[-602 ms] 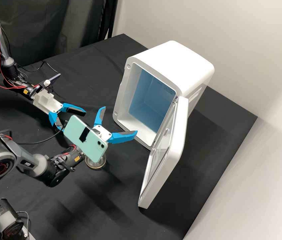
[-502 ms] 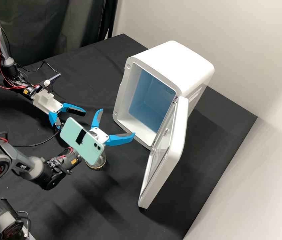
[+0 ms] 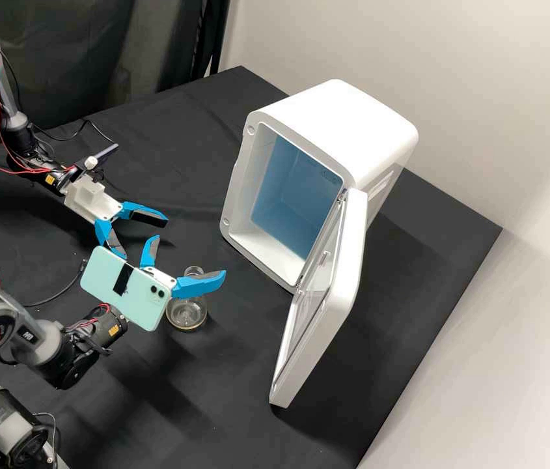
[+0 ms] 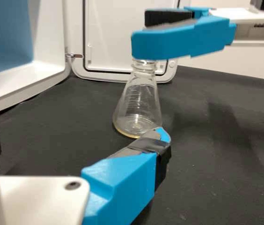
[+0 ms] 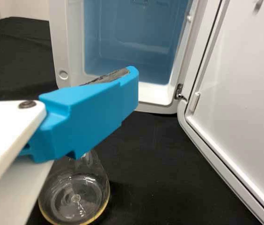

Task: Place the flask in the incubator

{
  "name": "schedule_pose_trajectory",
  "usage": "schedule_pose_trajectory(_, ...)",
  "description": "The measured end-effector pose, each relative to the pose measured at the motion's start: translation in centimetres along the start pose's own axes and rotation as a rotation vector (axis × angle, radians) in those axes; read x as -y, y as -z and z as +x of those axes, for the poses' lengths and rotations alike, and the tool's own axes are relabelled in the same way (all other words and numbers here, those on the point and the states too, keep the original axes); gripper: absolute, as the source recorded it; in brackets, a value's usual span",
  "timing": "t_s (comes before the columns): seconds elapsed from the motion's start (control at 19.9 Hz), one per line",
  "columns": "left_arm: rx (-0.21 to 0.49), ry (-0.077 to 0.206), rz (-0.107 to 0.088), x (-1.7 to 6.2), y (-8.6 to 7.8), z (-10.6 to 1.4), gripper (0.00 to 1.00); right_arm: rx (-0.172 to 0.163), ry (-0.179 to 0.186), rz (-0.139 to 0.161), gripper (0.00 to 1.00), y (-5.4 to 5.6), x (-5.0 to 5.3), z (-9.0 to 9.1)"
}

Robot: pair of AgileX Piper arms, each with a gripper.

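- On the counter [image 3: 177,397], left of the open incubator [image 3: 359,130], the flask [image 3: 187,314] stands upright on its base, well short of the blue chamber.
- The incubator's door [image 3: 327,306] hangs wide open toward the near side, so the mouth is free for loading.
- Over the last half second the right hand [image 3: 190,255], which carries a mint-green phone [image 3: 128,296] on its wrist, has drawn back to the left and toward the near side, away from the incubator's mouth.
- That retreat uncovers the flask, which sat mostly hidden beneath the phone; its base has not shifted.
- The right hand is spread wide and holds nothing; in the left wrist view one of its fingers [image 4: 183,40] crosses at the flask's neck, and the neck seems to lie between the two fingers, though contact is hard to judge.
- The left hand [image 3: 144,238] waits farther to the left, also spread wide and empty, in the same place as before.
- My reading: the pull-back lines the right hand up on the neck for a grasp, so the pick is about to start.
- Closing, lifting and carrying the flask right into the chamber are all still to come.
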Motion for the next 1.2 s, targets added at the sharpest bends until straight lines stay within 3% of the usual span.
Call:
schedule_pose_trajectory(0.2, 0.006, -0.001, 0.004, -0.10, -0.1, 0.0, 1.00, -0.024, -0.019, -0.004, 1.00, 0.4, -0.3, -0.3)
schedule_pose_trajectory(0.35, 0.013, -0.006, 0.009, -0.27, -0.3, 0.0, 1.00, -0.017, 0.011, 0.000, 1.00, 0.4, 0.4, -0.1)
schedule_pose_trajectory(0.65, 0.018, -0.007, 0.012, -0.33, -0.5, 0.1, 1.00, 0.043, 0.102, 0.004, 1.00, -0.5, 2.1, 0.4)
schedule_pose_trajectory(1.0, 0.018, -0.007, 0.012, -0.33, -0.5, 0.1, 1.00, 0.153, 0.209, 0.007, 1.00, -2.3, 4.4, 0.8)
schedule_pose_trajectory(1.2, 0.019, -0.008, 0.012, -0.36, -0.5, 0.0, 1.00, 0.197, 0.216, 0.011, 1.00, -3.1, 4.5, 1.0)
